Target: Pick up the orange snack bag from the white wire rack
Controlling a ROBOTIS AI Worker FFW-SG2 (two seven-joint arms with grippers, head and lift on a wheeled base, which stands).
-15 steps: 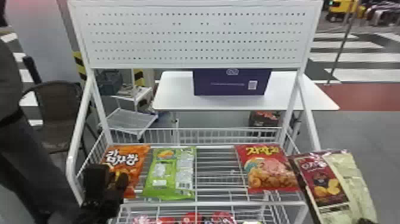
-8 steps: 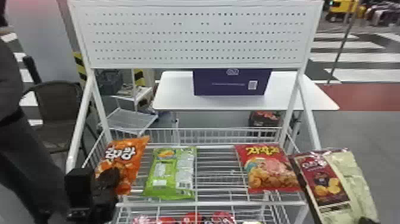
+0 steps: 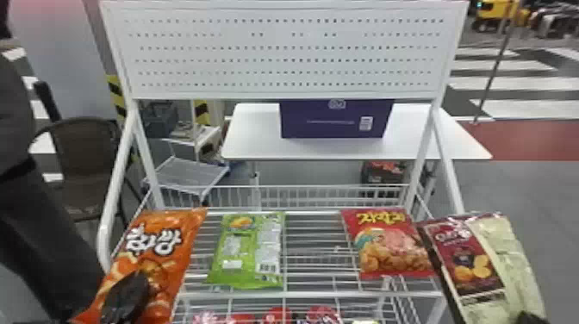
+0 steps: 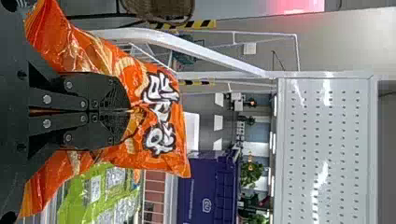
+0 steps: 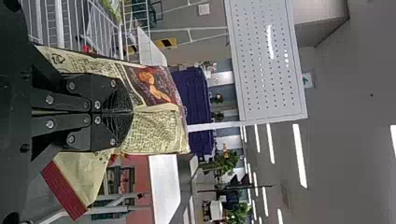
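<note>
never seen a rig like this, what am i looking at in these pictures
This is a robot with two black arms. The head view looks forward and down at the white wire rack; the other two pictures come from its wrists, turned on their side. A green bag and a red bag lie on the rack. The left fingers are shut on the orange snack bag, the right fingers on a cream and dark red bag.
</note>
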